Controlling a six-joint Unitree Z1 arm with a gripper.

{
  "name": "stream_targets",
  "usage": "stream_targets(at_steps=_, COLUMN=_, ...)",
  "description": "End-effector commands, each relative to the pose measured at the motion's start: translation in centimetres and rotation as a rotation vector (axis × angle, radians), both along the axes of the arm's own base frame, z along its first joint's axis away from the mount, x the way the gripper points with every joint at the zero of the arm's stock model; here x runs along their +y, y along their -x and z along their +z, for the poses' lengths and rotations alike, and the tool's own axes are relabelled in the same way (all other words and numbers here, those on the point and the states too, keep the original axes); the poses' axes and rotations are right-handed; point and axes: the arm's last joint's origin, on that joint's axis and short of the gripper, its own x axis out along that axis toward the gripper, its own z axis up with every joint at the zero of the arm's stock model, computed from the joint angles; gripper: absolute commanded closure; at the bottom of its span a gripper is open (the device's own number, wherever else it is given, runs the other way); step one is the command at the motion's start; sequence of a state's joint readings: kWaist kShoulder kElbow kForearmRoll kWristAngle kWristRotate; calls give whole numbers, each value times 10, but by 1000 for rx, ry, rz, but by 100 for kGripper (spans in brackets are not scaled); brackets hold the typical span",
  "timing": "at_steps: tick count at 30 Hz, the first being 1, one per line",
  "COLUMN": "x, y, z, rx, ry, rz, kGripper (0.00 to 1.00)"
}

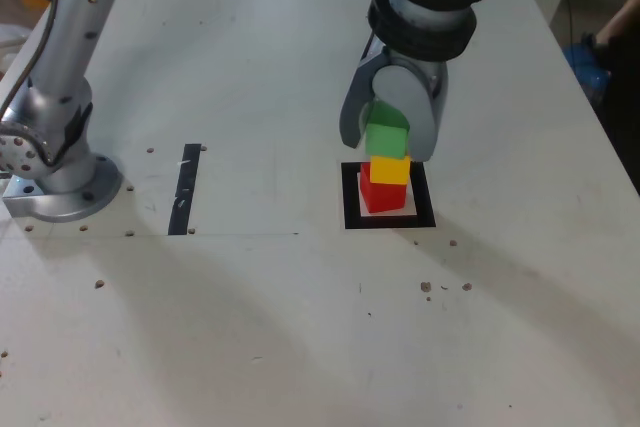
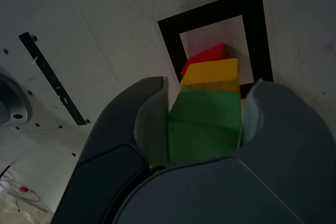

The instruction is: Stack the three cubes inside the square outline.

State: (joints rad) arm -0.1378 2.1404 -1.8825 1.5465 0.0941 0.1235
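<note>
Nearest you in the wrist view, the fingers point(image 2: 286, 140) stand slightly spread, one on either side of the green cube point(image 2: 205, 124). You can make out a thin sliver of light between the cube and one finger; whether the other finger brushes it, you cannot tell. Treat the cube as loose between them rather than pinched.

Judge it light and stiff, hard to dent, with smooth flat faces that could slide if you nudge it. If you need to take hold again, go for two opposite side faces, squarely and around mid-height, leaving the top free.

Below it comes the yellow cube point(image 1: 390, 169), with the green one seemingly resting on top. Lowest is the red cube point(image 1: 384, 193), turned a little against the yellow and sitting on the white centre of the square outline point(image 1: 352, 209). All three look stacked there, so widen evenly and draw straight away; a dragging finger could topple them. Beyond lies the bench point(image 1: 250, 327).
</note>
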Motion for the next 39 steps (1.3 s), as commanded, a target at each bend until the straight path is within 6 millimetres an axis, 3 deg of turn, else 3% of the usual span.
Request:
stream_targets(at_steps=1, x=0, y=2, z=2, rx=7, ry=-2, rz=-3, kGripper=12)
stream_targets(at_steps=5, x=0, y=9, z=19, rx=-24, ry=0, rz=-5, kGripper=1)
stream_targets(at_steps=12, x=-1, y=37, z=59, rx=-106, ry=9, rz=-15, kGripper=1)
stream_targets(at_steps=17, x=8, y=83, z=90, rx=-159, ry=-6, rz=-15, kGripper=1)
stream_targets(at_steps=20, x=20, y=117, z=97, rx=-160, ry=-24, rz=3, kGripper=1)
stream_targets(at_steps=23, x=34, y=153, z=91, rx=-122, ry=-43, rz=41, kGripper=1)
stream_targets(at_steps=27, x=47, y=184, z=69, rx=-49, ry=-64, rz=92, kGripper=1)
stream_targets(at_steps=32, x=52, y=200, z=39, rx=26, ry=-61, rz=132, kGripper=1)
stream_targets(at_steps=39, x=44, y=218, z=-7, rx=65, ry=14, rz=159, kGripper=1)
